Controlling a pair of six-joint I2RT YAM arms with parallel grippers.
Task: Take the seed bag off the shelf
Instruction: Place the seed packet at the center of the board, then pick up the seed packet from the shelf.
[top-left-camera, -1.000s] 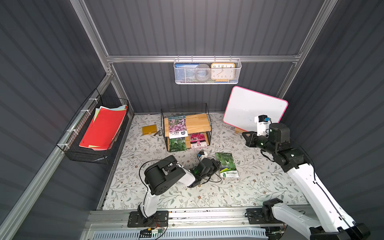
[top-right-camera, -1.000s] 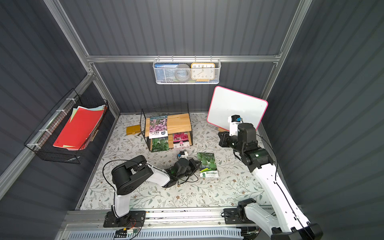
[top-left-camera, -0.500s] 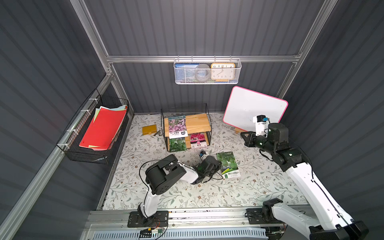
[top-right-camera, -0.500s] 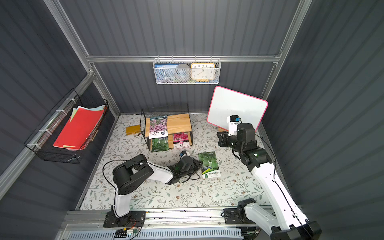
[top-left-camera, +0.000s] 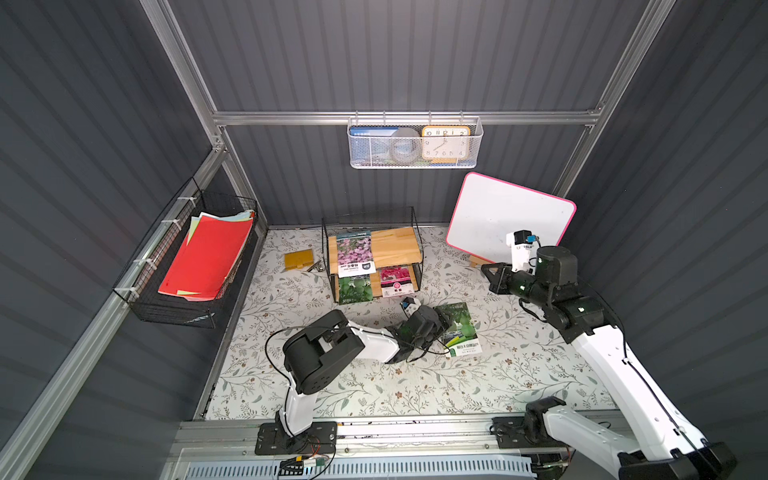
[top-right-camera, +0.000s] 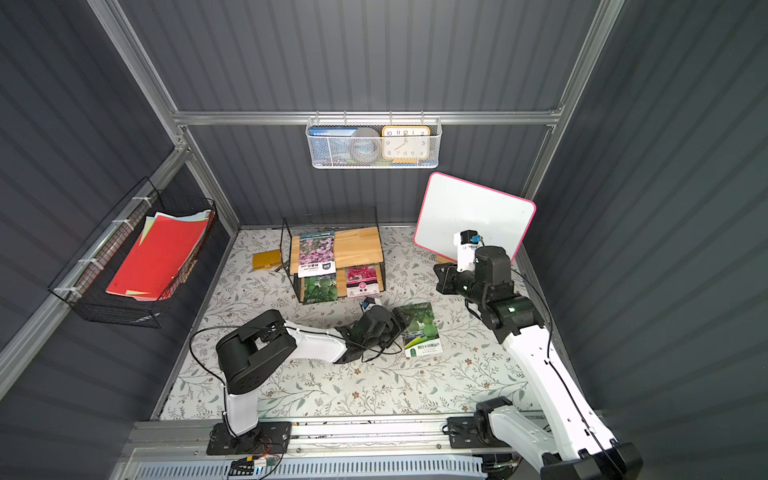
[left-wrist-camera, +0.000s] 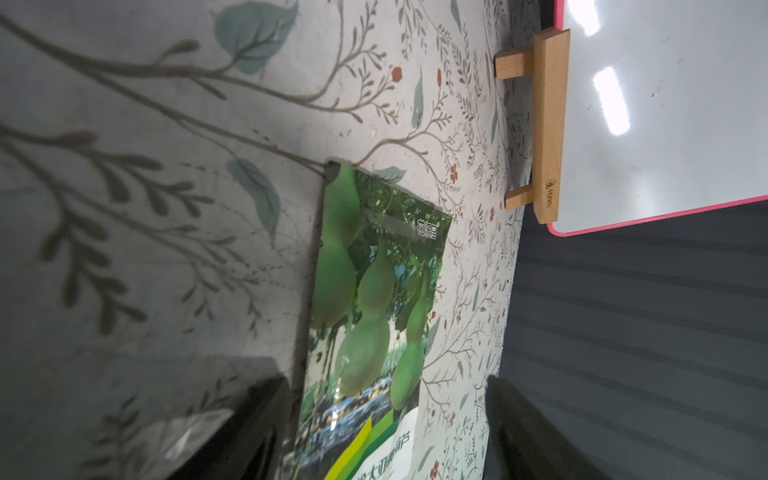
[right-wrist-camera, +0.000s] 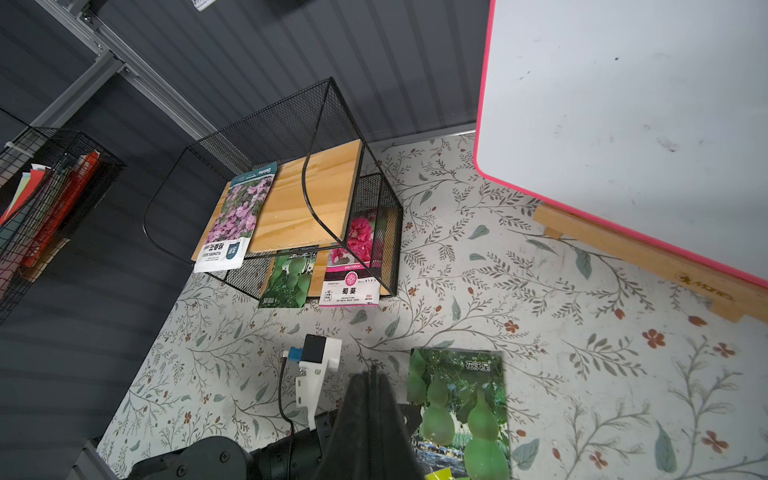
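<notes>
A seed bag (top-left-camera: 459, 328) (top-right-camera: 422, 330) printed with green gourds lies flat on the floral mat, in front of the shelf (top-left-camera: 392, 245) (top-right-camera: 357, 245) and off it. My left gripper (top-left-camera: 442, 322) (left-wrist-camera: 384, 382) is open at the bag's left edge. In the left wrist view the bag (left-wrist-camera: 374, 291) lies on the mat between the spread fingers, gripped by neither. My right gripper (top-left-camera: 487, 272) (right-wrist-camera: 371, 374) is shut on nothing and hangs in the air near the whiteboard. The shelf (right-wrist-camera: 307, 195) carries a purple-flower bag (top-left-camera: 353, 251) on its upper board, and a green bag (top-left-camera: 353, 289) and a pink bag (top-left-camera: 395, 280) on its lower board.
A pink-rimmed whiteboard (top-left-camera: 511, 220) leans on a wooden stand at the back right. A yellow flat item (top-left-camera: 298, 261) lies left of the shelf. A black wire basket (top-left-camera: 195, 266) with red papers hangs on the left wall, and a white mesh basket (top-left-camera: 415, 145) on the back wall.
My left gripper has gone from shut to open and let go of the gourd bag, which now rests on the mat slightly further right. The right arm has shifted a little.
</notes>
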